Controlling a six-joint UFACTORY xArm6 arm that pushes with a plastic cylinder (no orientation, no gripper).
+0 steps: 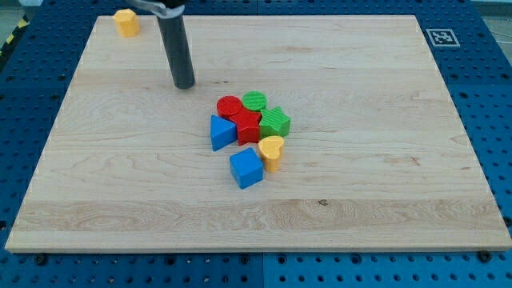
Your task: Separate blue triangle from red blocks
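Observation:
The blue triangle [222, 132] lies on the wooden board, touching the left side of a red star-shaped block [248, 127]. A red round block [230, 107] sits just above the triangle, against the red star. My tip [185, 83] rests on the board up and to the left of this cluster, a short gap from the red round block and the triangle, touching no block.
A green round block [255, 101] and a green block [276, 122] crowd the cluster's right. A yellow heart-shaped block [272, 151] and a blue cube [246, 167] lie below. A yellow block [126, 22] sits at the top left corner. A marker tag [442, 37] is at the top right.

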